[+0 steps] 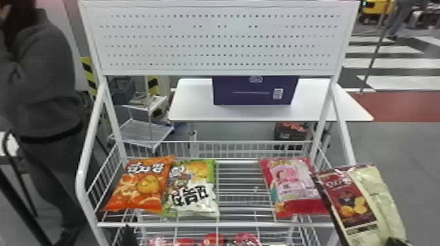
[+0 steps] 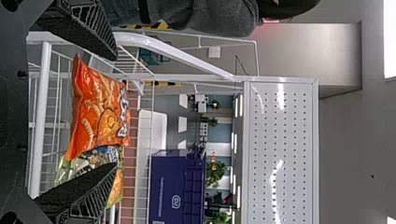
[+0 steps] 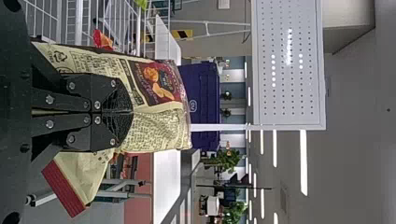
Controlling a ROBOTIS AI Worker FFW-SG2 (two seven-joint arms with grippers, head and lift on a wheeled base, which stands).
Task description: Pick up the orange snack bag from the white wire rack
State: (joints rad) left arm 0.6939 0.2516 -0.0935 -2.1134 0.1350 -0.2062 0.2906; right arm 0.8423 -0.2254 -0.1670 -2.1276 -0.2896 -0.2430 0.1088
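Observation:
At the head view's bottom edge, the dark tip of my left gripper (image 1: 129,236) is in front of the white wire rack (image 1: 209,224). The orange snack bag (image 1: 140,186) lies at the rack's left end, beside a green and white bag (image 1: 191,189). In the left wrist view, my left gripper (image 2: 115,111) is open, its fingers apart, with the orange snack bag (image 2: 98,112) beyond them and nothing held. My right gripper (image 1: 396,241), seen in the right wrist view (image 3: 132,112), is shut on a cream and dark-red bag (image 1: 363,202) at the rack's right side.
A pink and red bag (image 1: 291,186) lies at the rack's right end. Red packages (image 1: 212,241) sit on a lower level. White posts (image 1: 85,163) and a perforated panel (image 1: 216,39) frame the rack. Behind stands a white table (image 1: 193,108) with a purple box (image 1: 255,93).

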